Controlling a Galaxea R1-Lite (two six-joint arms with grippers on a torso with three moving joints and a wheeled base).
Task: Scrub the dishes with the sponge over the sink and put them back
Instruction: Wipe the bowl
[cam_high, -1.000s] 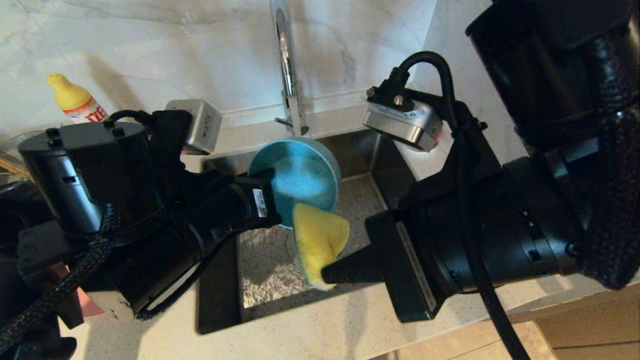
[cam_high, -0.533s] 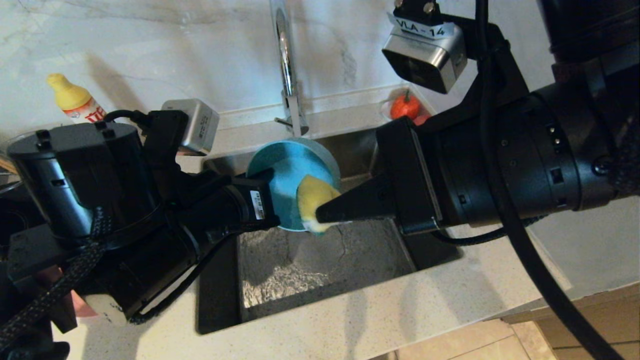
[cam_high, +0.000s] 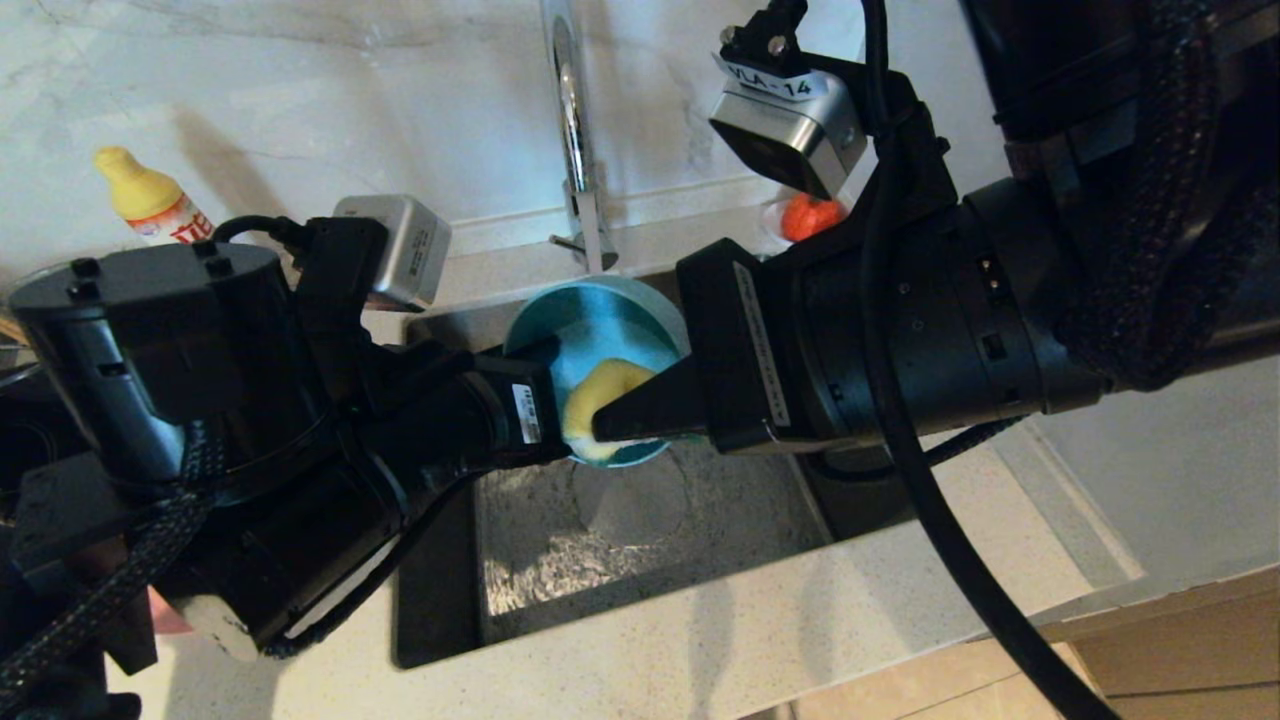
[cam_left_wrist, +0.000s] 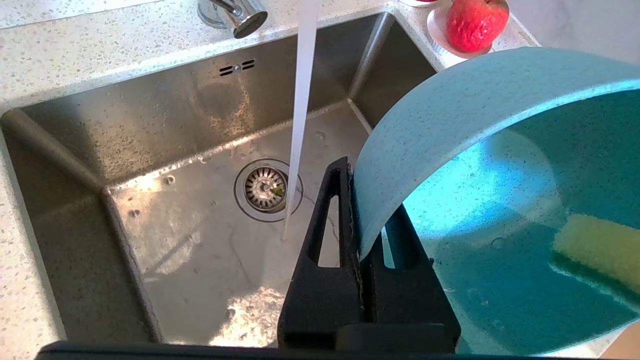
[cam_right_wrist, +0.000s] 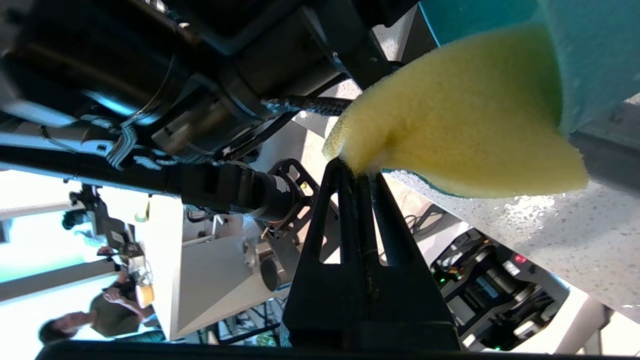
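A teal-blue bowl hangs tilted on edge over the steel sink, its hollow facing me. My left gripper is shut on its rim; in the left wrist view the fingers of this gripper pinch the bowl wall. From the right, my right gripper is shut on a yellow sponge and presses it against the inside of the bowl. The right wrist view shows the sponge squeezed at this gripper's tips. One end of the sponge lies on the bowl's floor.
Water runs in a thin stream from the chrome faucet down beside the drain. A red fruit on a white saucer stands at the sink's back right corner. A yellow-capped bottle stands back left. The speckled counter borders the sink.
My right gripper has carried the sponge from the sink's front up and left into the bowl. The left gripper and bowl have stayed almost still.
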